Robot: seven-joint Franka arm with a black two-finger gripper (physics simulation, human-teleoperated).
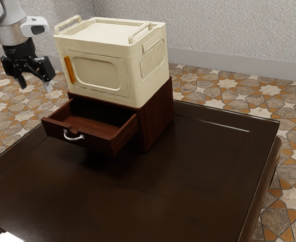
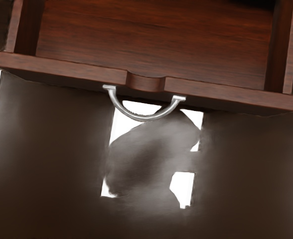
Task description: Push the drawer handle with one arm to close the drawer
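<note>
1. My fingers (image 1: 48,86) are parted and empty, hanging in the air at the exterior view's left, apart from the handle.
2. The drawer (image 1: 96,143) stands pulled out, its inside dark reddish wood; its front has a shallow notch (image 2: 145,82) at the middle of the upper edge.
3. Just below that notch, the curved silver handle (image 2: 145,118) is fixed to the drawer's front by both ends.
4. A cream box (image 1: 100,73) with two raised rails and an orange strip (image 1: 69,69) sits on top of the wooden cabinet.
5. That cabinet (image 1: 157,118) holds the drawer and stands on the dark, glossy tabletop (image 1: 188,176).
</note>
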